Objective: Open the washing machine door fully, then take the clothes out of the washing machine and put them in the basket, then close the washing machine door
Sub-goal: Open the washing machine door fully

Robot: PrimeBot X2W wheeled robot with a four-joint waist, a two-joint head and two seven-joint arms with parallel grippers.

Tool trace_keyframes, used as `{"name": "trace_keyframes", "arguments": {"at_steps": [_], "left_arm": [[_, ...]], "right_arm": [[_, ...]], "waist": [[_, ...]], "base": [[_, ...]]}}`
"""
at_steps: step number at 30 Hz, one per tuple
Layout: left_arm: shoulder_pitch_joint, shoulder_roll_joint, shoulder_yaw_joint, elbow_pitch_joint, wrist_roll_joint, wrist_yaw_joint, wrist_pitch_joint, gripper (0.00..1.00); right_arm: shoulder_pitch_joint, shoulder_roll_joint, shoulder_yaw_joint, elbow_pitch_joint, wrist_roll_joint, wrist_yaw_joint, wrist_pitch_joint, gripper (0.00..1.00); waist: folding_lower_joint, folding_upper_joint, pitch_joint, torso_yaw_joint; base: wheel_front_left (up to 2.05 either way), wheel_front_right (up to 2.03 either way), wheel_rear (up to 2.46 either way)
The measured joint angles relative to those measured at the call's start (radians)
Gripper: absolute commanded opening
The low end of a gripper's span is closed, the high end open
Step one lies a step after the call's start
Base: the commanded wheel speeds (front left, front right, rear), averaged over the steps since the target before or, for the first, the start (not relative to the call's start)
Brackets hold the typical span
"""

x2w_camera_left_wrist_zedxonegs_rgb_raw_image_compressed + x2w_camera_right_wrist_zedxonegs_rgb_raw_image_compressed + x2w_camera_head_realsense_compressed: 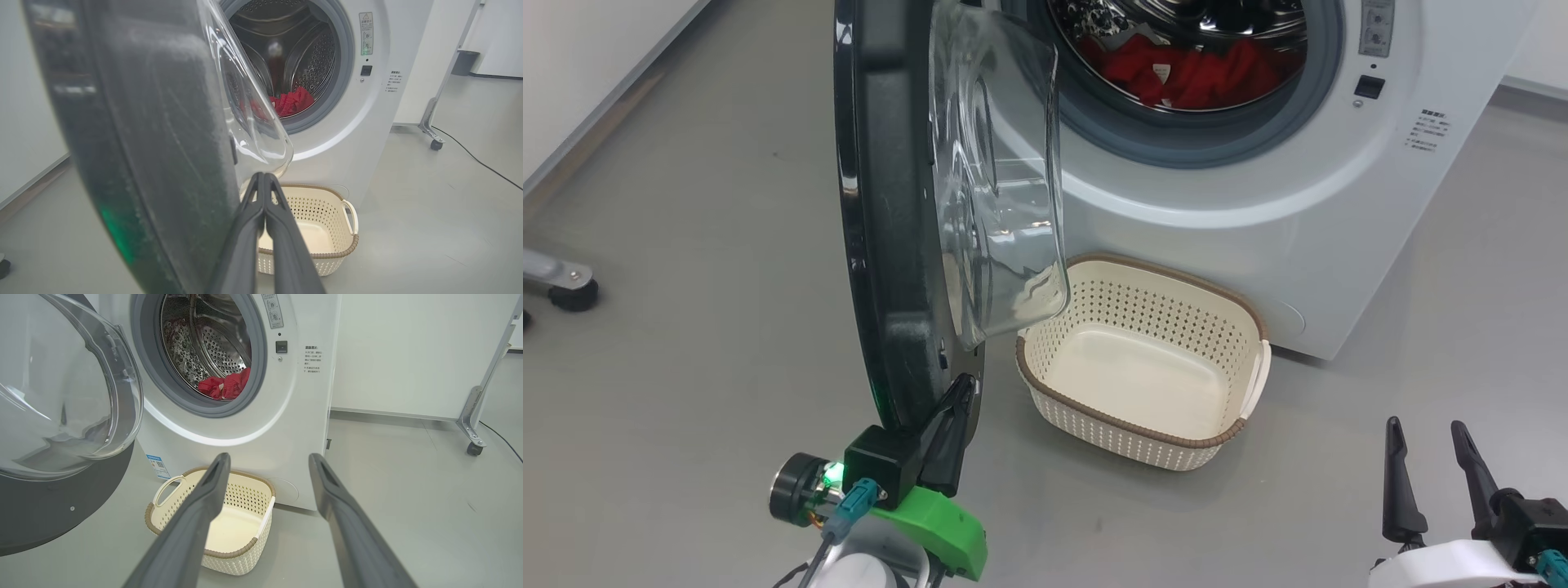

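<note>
Progress: washing machine door (890, 245) open wide, perhaps not fully; unloading not begun.
Your left gripper (960, 392), fingers pressed together on nothing, sits at its lower rim; right gripper (1425, 425) gapes empty. The clothes (1192, 73) lie inside the washing machine (1339, 204), and the basket (1119, 445) stands empty below.

Door (882, 245): glossy black plastic rim, inner face duller w/ fine specks; bowl (1005, 188) clear smooth glass. Washer (1258, 204): smooth white shell, semi-gloss. Drum (220, 347): shiny perforated metal. Gasket (1176, 139): matt grey rubber. Clothes (1192, 73): soft red cloth. Basket (1143, 449): cream perforated plastic, brown woven-look rim. Floor (703, 367): smooth grey, low sheen. Right gripper (1425, 423): dark, matt.
</note>
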Motion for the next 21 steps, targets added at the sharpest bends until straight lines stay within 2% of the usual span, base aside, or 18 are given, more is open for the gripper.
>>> {"name": "trace_keyframes", "arguments": {"at_steps": [9, 21], "left_arm": [[0.005, 0.009, 0.063, 0.003, -0.006, 0.009, -0.020, 0.00], [0.003, 0.039, 0.160, 0.012, -0.017, 0.014, -0.041, 0.00]], "right_arm": [[-0.003, -0.002, 0.000, -0.008, -0.016, 0.011, 0.000, 1.00], [-0.012, -0.019, 0.003, -0.012, -0.032, 0.026, 0.000, 1.00]], "waist": [[0.0000, 0.0000, 0.025, 0.049], [0.0000, 0.0000, 0.076, 0.052]], "base": [[0.00, 0.00, 0.00], [0.00, 0.00, 0.00]]}}
